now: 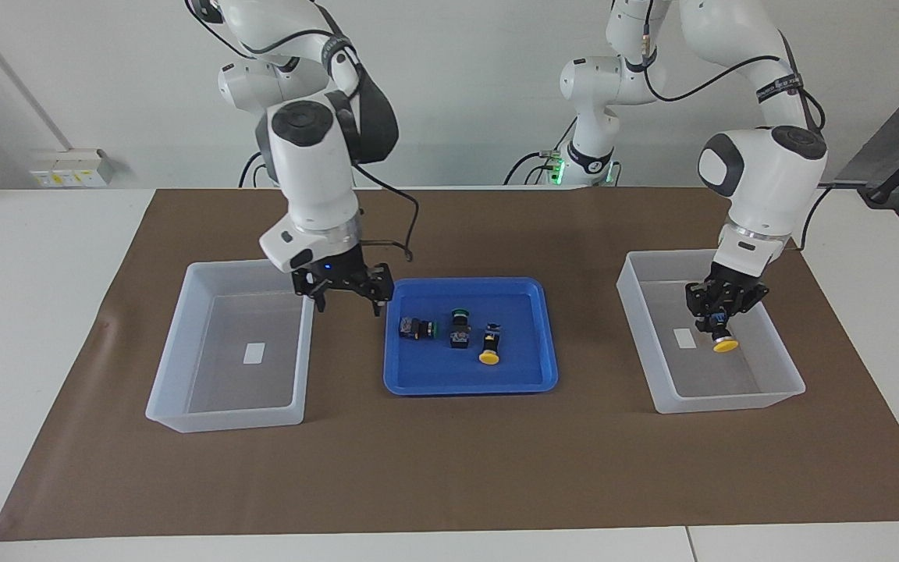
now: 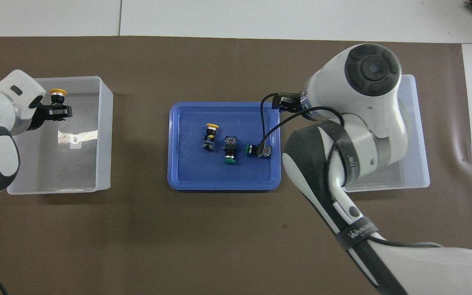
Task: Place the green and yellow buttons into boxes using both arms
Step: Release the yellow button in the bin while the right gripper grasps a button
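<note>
Left gripper [image 1: 719,332] is clamped on a yellow button [image 1: 724,345] over a box [image 1: 777,394]; right gripper [image 1: 346,300] is spread, empty, beside the tray [image 1: 418,386]; buttons look light, rigid; best gripped on the blocky body.

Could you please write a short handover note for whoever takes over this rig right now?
Left hand: shut on a yellow-capped black pushbutton, inside the translucent white plastic box at its end; not released.
Right hand: open, empty, over the gap between the other translucent box and the shallow blue tray.
In tray: one yellow button, two green buttons.
Done: nothing dropped yet.
Left: all four buttons.
</note>
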`<state>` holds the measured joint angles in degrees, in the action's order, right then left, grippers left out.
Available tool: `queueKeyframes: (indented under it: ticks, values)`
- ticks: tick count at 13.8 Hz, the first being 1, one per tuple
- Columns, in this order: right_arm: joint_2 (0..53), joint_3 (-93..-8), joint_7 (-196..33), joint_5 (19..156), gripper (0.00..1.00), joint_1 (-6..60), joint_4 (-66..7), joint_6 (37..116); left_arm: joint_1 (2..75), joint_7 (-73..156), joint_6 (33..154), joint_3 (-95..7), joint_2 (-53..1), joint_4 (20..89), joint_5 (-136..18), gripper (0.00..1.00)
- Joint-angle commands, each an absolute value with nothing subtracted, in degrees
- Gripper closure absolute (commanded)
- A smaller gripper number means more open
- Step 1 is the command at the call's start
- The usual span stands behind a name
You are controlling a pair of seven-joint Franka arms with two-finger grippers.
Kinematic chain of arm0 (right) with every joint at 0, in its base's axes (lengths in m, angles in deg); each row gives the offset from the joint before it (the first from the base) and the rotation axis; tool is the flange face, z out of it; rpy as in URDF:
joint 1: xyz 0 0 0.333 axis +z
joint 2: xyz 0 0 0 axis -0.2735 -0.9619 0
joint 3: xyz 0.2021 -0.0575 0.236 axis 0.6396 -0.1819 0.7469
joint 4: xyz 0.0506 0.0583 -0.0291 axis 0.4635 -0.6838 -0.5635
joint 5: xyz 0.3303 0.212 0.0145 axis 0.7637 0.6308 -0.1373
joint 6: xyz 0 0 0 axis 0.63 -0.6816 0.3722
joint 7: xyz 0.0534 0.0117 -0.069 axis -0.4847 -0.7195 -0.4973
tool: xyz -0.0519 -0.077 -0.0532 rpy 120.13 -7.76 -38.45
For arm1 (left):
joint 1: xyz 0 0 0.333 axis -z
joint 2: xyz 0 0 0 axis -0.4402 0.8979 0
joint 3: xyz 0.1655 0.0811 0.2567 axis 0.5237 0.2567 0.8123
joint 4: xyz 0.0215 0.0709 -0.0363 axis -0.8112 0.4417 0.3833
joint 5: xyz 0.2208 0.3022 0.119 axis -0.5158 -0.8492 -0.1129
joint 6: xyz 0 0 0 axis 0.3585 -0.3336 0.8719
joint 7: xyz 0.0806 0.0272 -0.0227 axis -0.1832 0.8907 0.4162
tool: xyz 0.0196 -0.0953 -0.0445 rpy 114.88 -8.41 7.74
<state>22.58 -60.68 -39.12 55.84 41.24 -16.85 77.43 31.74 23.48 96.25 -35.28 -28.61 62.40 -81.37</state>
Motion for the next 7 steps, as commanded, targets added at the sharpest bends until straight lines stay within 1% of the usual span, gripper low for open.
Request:
queueKeyframes:
  ticks: [1,2,3,4,7]
  values:
    - [19.28,-60.83,-30.70,56.65,0.00,46.96,-17.30,83.60,31.13,21.10,102.25,-35.90,-23.83,63.30,-80.87,0.94]
    - [18.31,-60.83,-27.79,56.57,0.00,48.99,-18.36,86.42,31.04,19.35,102.97,-35.90,-23.46,63.47,-80.87,0.73]
    - [16.82,-60.83,-26.46,56.13,0.00,51.18,-19.06,88.01,31.04,18.11,103.41,-35.90,-23.28,63.21,-80.87,0.16]
    - [15.50,-60.83,-26.36,55.52,0.00,52.25,-19.25,88.98,31.04,17.93,103.59,-35.90,-23.20,62.78,-80.87,0.00]
    - [13.91,-60.83,-26.27,55.16,0.00,54.36,-20.73,91.71,31.30,18.19,102.54,-35.90,-22.32,59.88,-80.95,0.00]
